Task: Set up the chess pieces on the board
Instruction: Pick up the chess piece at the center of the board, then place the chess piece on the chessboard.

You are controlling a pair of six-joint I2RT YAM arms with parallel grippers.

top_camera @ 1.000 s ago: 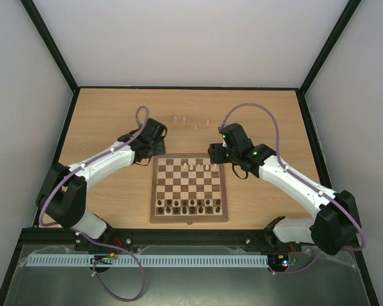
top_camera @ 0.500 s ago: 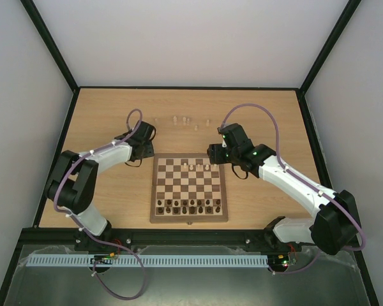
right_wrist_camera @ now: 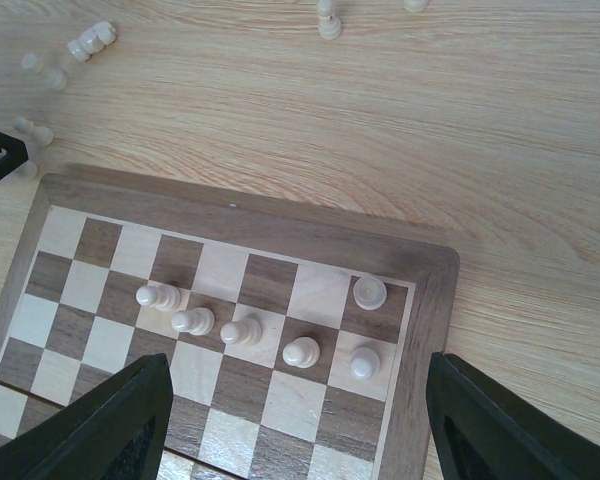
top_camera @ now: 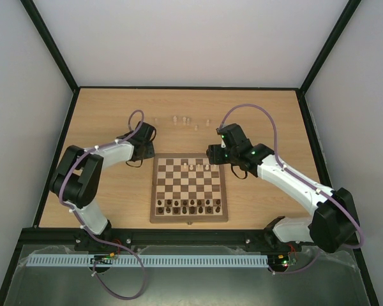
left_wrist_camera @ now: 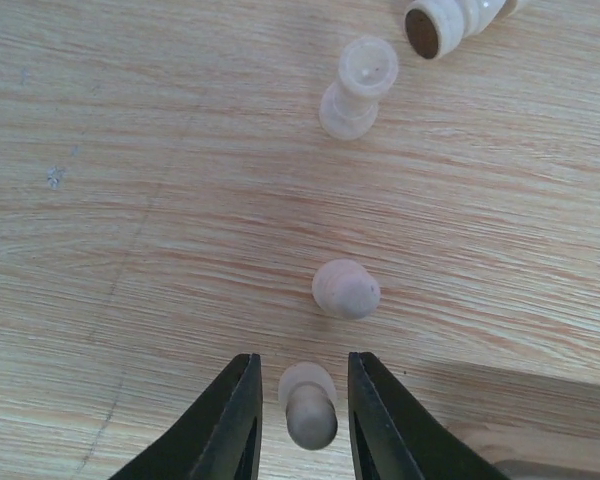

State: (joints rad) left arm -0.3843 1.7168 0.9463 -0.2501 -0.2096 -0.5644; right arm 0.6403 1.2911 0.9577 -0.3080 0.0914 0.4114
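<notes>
Board (top_camera: 189, 189) sits mid-bench in the top view. Dark pieces (top_camera: 188, 205) line its near edge, a few pale pieces (top_camera: 198, 166) stand on its far rows, and loose pale pieces (top_camera: 185, 120) wait toward the far edge of the bench (top_camera: 102, 115). Left claw (top_camera: 142, 143) hangs low just off the board's far-left corner, and right claw (top_camera: 212, 155) hovers at the far-right corner.

On the left wrist view, here's the key relation: a pale pawn (left_wrist_camera: 308, 402) stands on the bare bench right between the black fingers (left_wrist_camera: 235, 425). It looks upright, with its long axis pointing up at the camera. The claw is narrow, one finger on either side, and a sliver of wood shows on both sides, so there's no contact I can confirm. A second pawn (left_wrist_camera: 346, 289) stands just beyond it, clear of the fingers.

On the right wrist view, the claw is spread wide and empty, looking down on the board's far-right corner where the pale pieces stand. That makes the left arm plainly the nearer one for this pawn.
</notes>
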